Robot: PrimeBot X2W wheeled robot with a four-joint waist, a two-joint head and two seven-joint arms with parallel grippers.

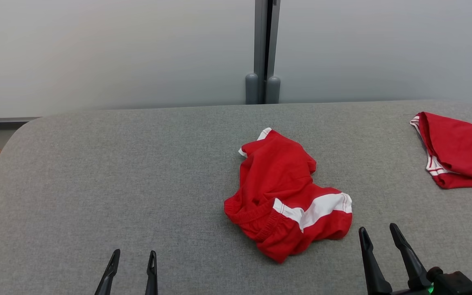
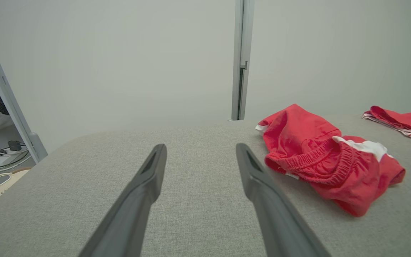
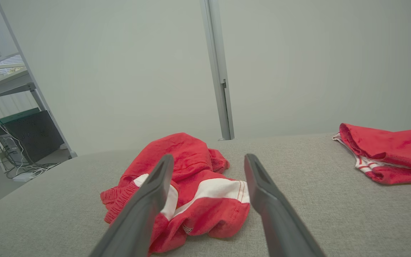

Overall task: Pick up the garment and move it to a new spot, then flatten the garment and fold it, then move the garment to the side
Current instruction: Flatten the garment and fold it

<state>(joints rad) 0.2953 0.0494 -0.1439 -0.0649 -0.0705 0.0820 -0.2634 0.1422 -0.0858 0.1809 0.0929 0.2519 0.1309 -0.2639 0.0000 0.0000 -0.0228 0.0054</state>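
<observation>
The red shorts (image 1: 285, 192), crumpled, with a ruched elastic waistband and a white band showing, lie mid-way across the grey woven-cloth table (image 1: 117, 184). Just right of them the right gripper (image 1: 378, 229) points forward, its slim dark fingers spread and empty. The left gripper (image 1: 134, 253), likewise spread, sits well to their left. Another red garment (image 1: 461, 151) lies far right of them.

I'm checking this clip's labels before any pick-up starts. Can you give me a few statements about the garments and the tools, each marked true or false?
1. The red shorts lie crumpled on the grey table. True.
2. The left tool is shut. False: its fingers stand apart, open, over bare table.
3. A second red garment lies by the table's right edge. True.
4. The right tool grips the shorts. False: it is open and holds nothing.
</observation>
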